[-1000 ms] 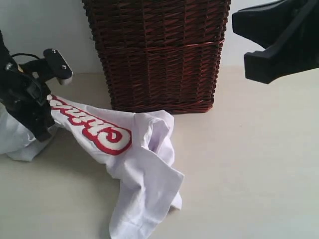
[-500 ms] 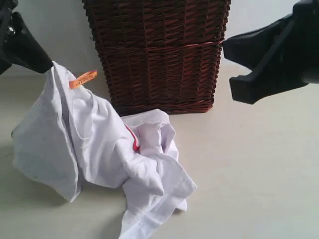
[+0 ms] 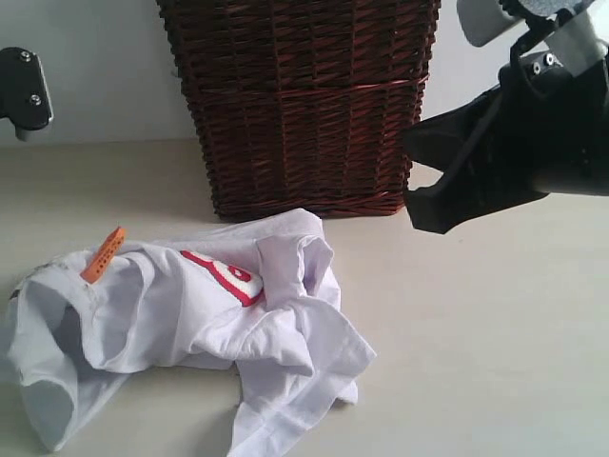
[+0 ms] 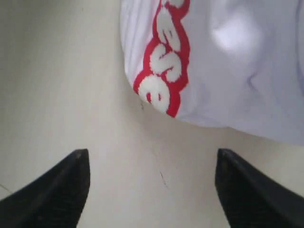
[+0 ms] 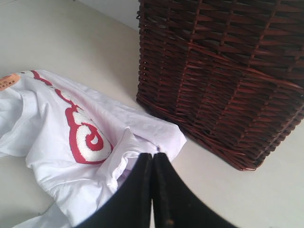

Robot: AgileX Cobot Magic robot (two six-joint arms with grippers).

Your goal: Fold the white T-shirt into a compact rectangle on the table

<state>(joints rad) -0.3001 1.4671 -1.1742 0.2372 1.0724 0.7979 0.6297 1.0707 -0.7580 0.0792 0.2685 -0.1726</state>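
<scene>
The white T-shirt (image 3: 190,314) lies crumpled on the pale matte tabletop (image 3: 476,362), near the stiff wicker basket (image 3: 304,105). It looks like light, limp cotton that will sag, so grasp the collar by the orange neck tag (image 3: 103,254). Here the left gripper (image 4: 151,159) is spread wide and empty, and the right gripper (image 5: 153,159) is pinched together and empty.

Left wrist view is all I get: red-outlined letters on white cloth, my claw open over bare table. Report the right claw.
Observer: The right claw is shut on nothing, hanging in the air beside the dark brown woven wicker basket.
Operator: Give me the shirt's state.
Observer: The white cotton short-sleeved T-shirt lies crumpled, unfolded, on the pale beige table in front of the basket.
Operator: Find the collar.
Observer: Its small orange neck tag sticks up at the end on the left arm's side.
</scene>
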